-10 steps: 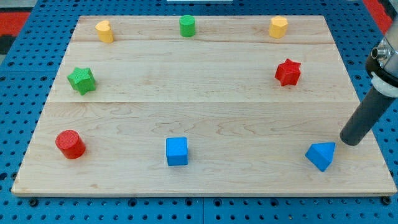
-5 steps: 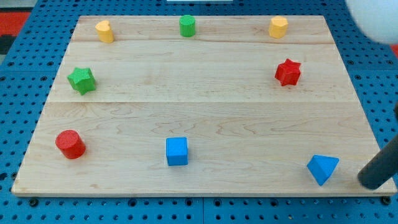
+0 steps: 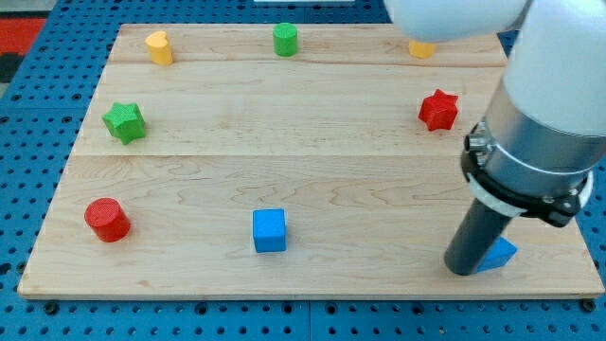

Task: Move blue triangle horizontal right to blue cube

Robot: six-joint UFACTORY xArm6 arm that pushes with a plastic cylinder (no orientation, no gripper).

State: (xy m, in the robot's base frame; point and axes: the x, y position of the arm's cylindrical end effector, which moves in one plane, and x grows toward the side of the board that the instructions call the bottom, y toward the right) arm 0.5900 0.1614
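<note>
The blue triangle [image 3: 503, 252] lies near the board's bottom right corner, mostly hidden behind my rod. My tip [image 3: 463, 268] rests on the board just left of the triangle, touching or nearly touching it. The blue cube [image 3: 269, 230] sits at the bottom middle, far to the left of the tip. The arm's grey body covers the right part of the view.
A red cylinder [image 3: 107, 220] sits bottom left, a green star [image 3: 124, 122] at the left, a red star [image 3: 438, 110] at the right. A yellow block [image 3: 159, 46], a green cylinder [image 3: 285, 39] and a partly hidden yellow block [image 3: 419, 48] line the top edge. The wooden board [image 3: 312, 142] lies on blue pegboard.
My tip went from the triangle's upper right, down to the board's bottom right corner, then to the triangle's left side. The triangle shifted slightly down and right.
</note>
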